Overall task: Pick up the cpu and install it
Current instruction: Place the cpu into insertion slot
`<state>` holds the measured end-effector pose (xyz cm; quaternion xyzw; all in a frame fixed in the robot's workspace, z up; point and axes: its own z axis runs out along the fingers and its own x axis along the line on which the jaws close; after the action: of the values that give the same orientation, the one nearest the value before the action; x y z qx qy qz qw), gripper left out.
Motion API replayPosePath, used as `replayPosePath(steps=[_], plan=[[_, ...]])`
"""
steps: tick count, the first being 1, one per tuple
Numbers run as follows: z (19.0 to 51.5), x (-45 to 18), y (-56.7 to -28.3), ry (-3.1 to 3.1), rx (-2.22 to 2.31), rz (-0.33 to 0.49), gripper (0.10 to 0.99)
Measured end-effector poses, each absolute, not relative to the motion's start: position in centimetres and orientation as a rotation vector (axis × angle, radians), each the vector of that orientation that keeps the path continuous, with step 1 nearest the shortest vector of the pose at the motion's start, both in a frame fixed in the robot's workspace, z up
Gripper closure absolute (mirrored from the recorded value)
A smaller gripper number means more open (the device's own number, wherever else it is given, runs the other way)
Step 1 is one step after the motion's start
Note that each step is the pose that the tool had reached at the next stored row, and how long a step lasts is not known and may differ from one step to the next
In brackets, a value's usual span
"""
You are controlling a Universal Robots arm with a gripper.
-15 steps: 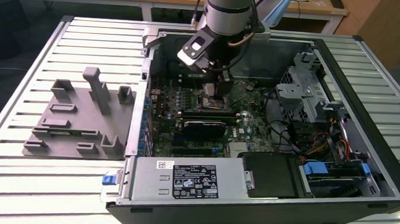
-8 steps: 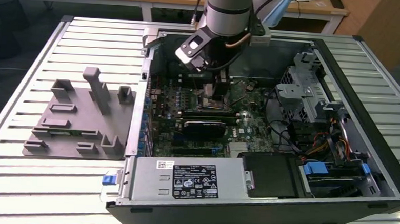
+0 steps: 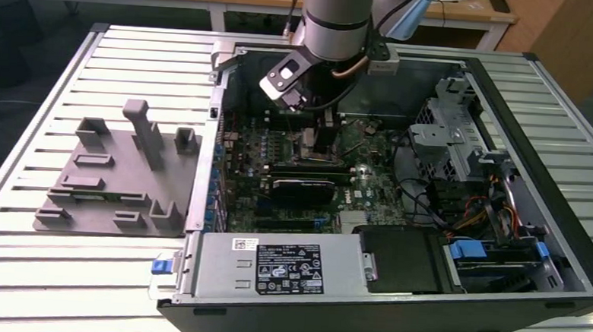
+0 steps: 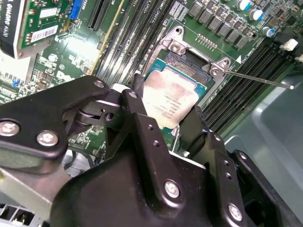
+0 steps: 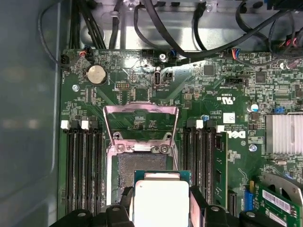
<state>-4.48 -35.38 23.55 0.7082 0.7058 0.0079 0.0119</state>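
While gripping the cpu [image 5: 161, 189] by its edges, the hand [image 5: 162, 208] is hovering just over the open socket [image 5: 141, 166]. Pickup looks done; seating is still outstanding.

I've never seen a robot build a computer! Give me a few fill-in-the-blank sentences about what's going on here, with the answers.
1. The gripper is shut on the ___.
2. Below it, the metal frame of the socket stands ___.
3. In the exterior view, the grey tray lies on that view's ___ of the computer case.

Missing words: cpu; open; left.
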Motion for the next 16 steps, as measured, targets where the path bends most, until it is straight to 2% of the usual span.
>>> replayPosePath(steps=[16], plan=[[22.2, -4.4, -34.5, 2.195, 2.201, 0.010, 0.541]])
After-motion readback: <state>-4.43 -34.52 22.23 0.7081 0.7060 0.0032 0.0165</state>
